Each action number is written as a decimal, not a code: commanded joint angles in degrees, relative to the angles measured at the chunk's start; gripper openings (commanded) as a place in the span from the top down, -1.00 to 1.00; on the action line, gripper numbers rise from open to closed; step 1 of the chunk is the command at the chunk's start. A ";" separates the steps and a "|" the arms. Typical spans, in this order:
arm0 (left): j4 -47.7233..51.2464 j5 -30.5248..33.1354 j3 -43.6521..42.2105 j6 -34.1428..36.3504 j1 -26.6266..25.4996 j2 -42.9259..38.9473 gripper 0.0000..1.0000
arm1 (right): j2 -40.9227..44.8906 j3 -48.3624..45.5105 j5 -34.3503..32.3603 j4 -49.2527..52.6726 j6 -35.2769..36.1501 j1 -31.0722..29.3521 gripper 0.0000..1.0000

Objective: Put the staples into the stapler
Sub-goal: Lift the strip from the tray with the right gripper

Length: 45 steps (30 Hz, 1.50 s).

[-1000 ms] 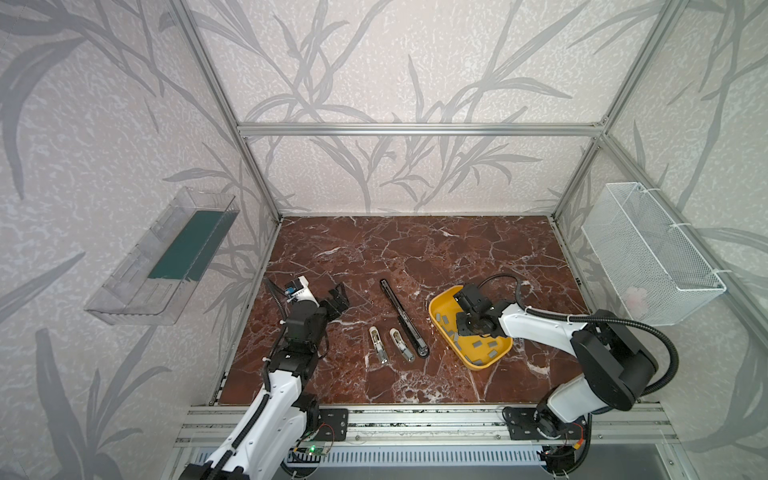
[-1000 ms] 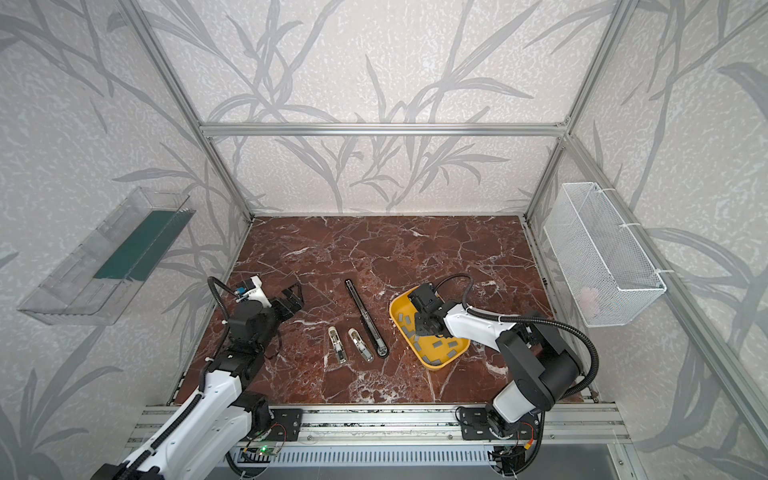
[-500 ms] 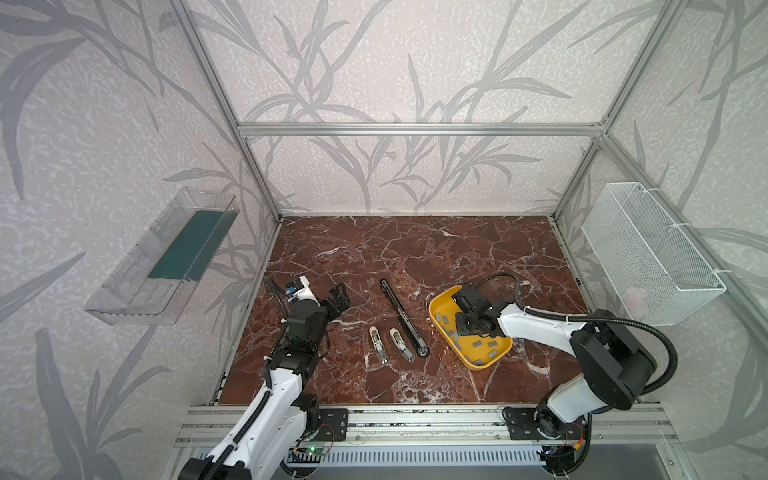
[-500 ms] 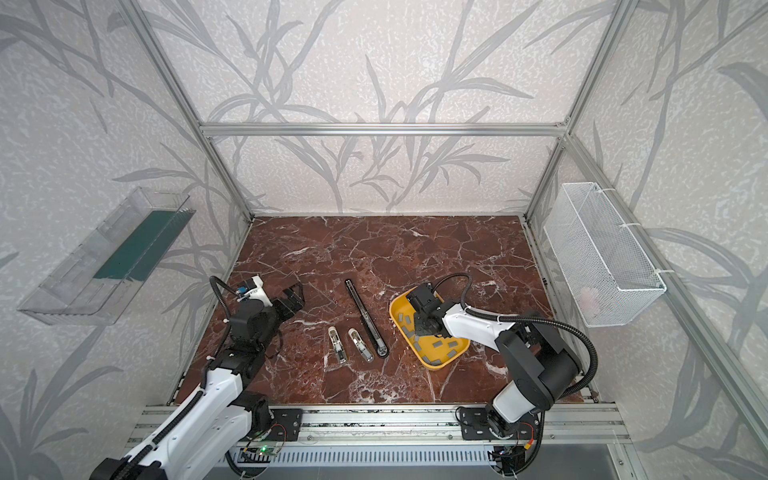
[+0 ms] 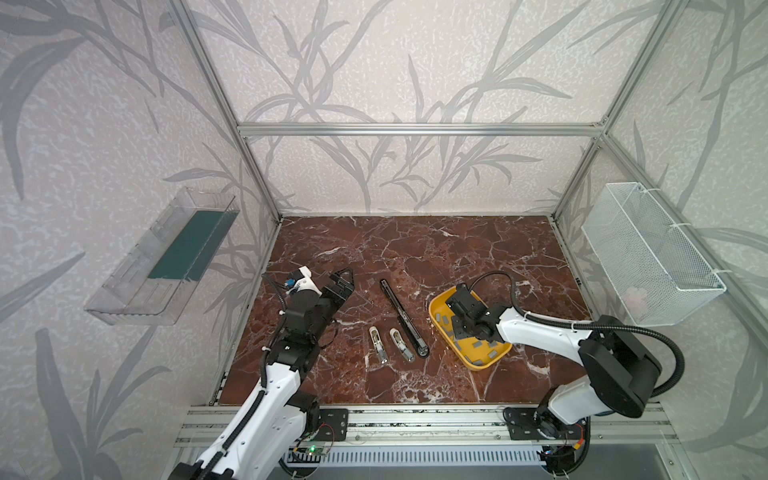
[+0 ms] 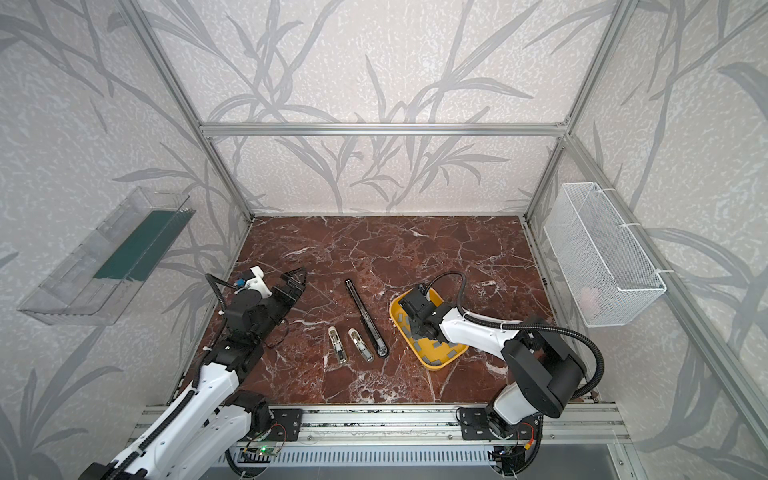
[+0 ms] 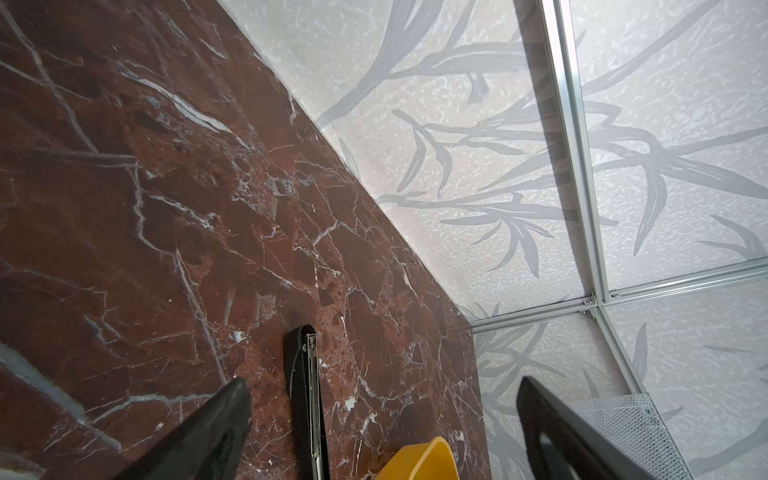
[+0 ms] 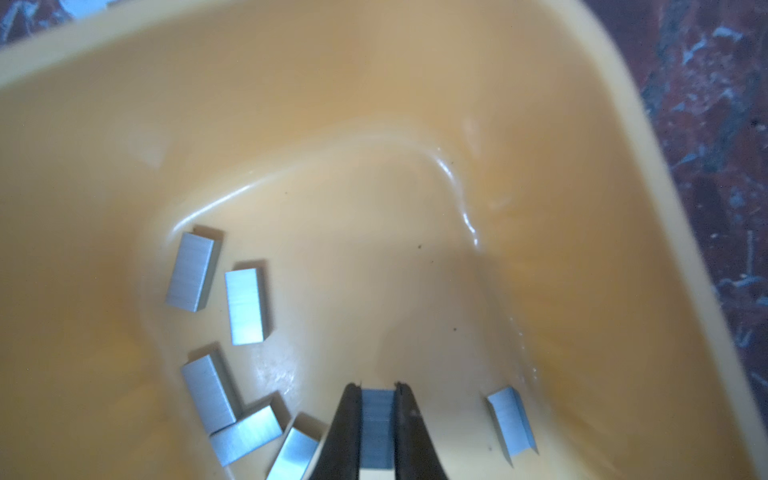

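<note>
My right tool (image 8: 377,388) is clamped on one strip of staples (image 8: 377,419), low inside the yellow tray (image 8: 374,104). Loose strips (image 8: 245,305) lie around it. Beyond the tray's left rim, apart from it, the stapler (image 5: 401,316) lies flat on the table (image 5: 415,249) beside two small silver pieces (image 5: 378,345). Further left, my left tool (image 5: 345,280) hangs wide open above the table, holding nothing.

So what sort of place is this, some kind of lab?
Likely a robot test booth: an aluminium frame boxes it in, two robot arms are bolted to a front rail, and a stapler and tray of staples lie on the table.
</note>
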State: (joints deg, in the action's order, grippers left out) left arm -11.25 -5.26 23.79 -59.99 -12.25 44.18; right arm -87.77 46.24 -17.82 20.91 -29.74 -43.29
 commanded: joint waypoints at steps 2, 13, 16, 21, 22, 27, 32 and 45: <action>-1.09 1.69 -0.67 -0.58 -0.14 -1.64 -0.99 | -1.53 2.56 -3.26 -0.32 1.63 -0.01 0.76; -4.89 3.02 -3.85 0.48 -0.14 -6.04 -0.99 | 3.74 -0.68 -1.30 -2.95 1.76 -0.02 0.76; -4.29 3.04 -3.71 0.75 -0.14 -5.91 -0.99 | 5.17 -1.50 -0.97 -3.79 1.95 -0.04 0.76; -3.21 2.15 -2.84 1.35 -0.14 -6.09 -0.99 | 6.50 -2.45 -0.18 -5.33 2.37 -0.04 0.76; -2.71 2.23 -2.68 1.44 -0.14 -6.39 -0.99 | 6.71 -2.46 -0.14 -5.51 2.53 -0.05 0.76; -3.52 3.21 -3.59 1.78 -0.14 -7.44 -0.99 | 7.88 -3.38 0.69 -7.43 3.46 -0.31 0.76; -4.43 3.65 -4.29 2.67 -0.08 -7.27 -0.99 | 9.66 -4.21 0.99 -7.88 3.59 -0.73 0.76; -8.31 2.45 -7.22 5.30 -0.05 -11.08 -0.99 | 14.63 -5.47 1.45 -11.00 5.80 -4.81 0.76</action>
State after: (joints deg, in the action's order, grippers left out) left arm -17.67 -3.14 17.45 -56.29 -12.27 34.68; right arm -74.85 41.21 -16.45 11.70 -24.95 -46.65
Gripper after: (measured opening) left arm 0.991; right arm 0.141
